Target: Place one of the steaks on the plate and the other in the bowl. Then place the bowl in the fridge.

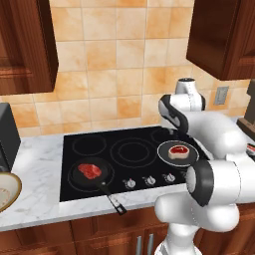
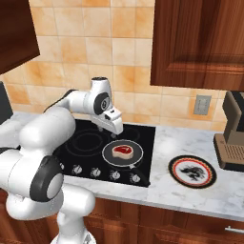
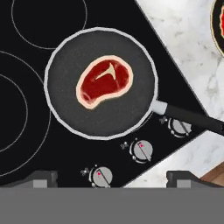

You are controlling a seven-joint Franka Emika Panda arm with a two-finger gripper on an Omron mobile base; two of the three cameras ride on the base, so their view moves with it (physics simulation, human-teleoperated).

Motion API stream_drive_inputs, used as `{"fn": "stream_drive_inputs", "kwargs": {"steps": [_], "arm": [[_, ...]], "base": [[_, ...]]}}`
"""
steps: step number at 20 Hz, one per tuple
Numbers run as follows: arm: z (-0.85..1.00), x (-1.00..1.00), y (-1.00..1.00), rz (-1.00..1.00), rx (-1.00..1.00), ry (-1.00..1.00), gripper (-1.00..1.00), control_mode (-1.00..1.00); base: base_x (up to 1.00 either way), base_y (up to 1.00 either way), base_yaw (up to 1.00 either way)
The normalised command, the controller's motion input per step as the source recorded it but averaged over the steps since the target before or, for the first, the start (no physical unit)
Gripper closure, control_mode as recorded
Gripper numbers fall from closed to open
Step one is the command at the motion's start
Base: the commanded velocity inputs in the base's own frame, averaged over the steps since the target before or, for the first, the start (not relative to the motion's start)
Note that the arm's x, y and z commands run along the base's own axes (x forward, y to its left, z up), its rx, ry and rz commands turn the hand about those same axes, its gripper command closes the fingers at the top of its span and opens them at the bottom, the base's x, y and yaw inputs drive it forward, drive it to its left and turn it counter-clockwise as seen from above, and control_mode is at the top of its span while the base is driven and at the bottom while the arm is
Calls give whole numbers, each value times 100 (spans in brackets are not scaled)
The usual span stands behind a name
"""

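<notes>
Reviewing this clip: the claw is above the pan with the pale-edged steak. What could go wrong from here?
1. The pale-edged steak lies flat and thin in the grey-rimmed pan; the claw might scrape the pan or slip off the meat.
2. The pan handle reaches over the knobs; bumping it could swing the pan.
3. The plate sits near the counter edge, so a careless drop could miss.

A white marble counter point(image 2: 190, 190) carries a black cooktop point(image 1: 129, 149); the bowl point(image 1: 6, 191) sits far left, a patterned plate point(image 2: 192, 170) right.
</notes>
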Motion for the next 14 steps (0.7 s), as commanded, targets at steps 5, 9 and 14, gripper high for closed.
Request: {"fn": "stream_drive_inputs", "kwargs": {"steps": [5, 9, 14], "arm": [[-43, 44, -14, -25, 0, 16, -100, -100], [-42, 9, 0, -14, 0, -11, -100, -100], [-66, 25, 0, -18, 0, -1, -100, -100]], "base": [[0, 0, 0], [0, 0, 0], [0, 0, 0]]}}
